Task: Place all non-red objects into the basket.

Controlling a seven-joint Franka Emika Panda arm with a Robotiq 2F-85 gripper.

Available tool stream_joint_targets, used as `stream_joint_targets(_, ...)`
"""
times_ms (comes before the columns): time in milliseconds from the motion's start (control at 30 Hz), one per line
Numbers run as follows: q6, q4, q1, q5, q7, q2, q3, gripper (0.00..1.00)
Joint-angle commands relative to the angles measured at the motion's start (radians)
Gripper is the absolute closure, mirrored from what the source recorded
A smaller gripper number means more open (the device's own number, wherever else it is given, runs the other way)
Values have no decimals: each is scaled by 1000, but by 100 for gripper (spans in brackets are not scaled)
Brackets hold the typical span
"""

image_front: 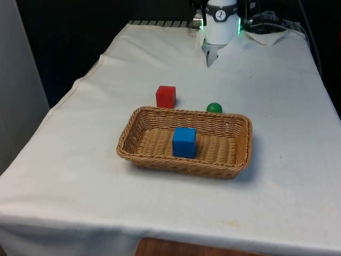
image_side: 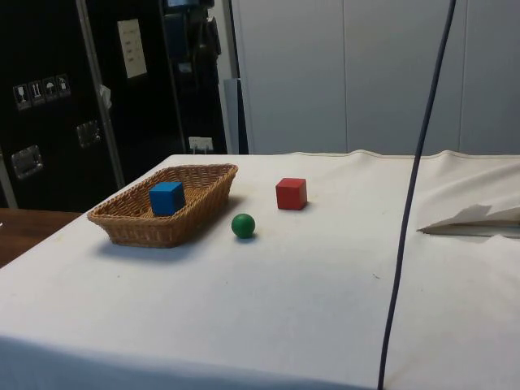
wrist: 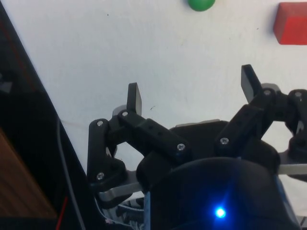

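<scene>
A woven basket [image_front: 233, 160] is seen near the middle of the white cloth [image_front: 287, 96], and a blue cube [image_front: 184, 142] is held inside it, resting on the basket floor. Just beyond the far rim, a green ball [image_front: 214, 108] is found on the cloth, close beside the basket but outside it. A red cube [image_front: 165, 96] is set a little farther off, towards the front view's left of the ball (the two are apart, not touching). In the wrist view the gripper [wrist: 192, 98] is shown with its fingers [wrist: 135, 97] spread wide and nothing between them, above bare cloth, well away from ball and cube.
</scene>
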Motion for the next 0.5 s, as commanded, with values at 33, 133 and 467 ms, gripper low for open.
stream_joint_targets(33, 11, -18, 2, -11, 21, -15, -1, 0)
stream_joint_targets(133, 13, -33, 2, -12, 36, -27, 0, 0)
stream_joint_targets(467, 44, -93, 3, -4, 49, -63, 6, 0)
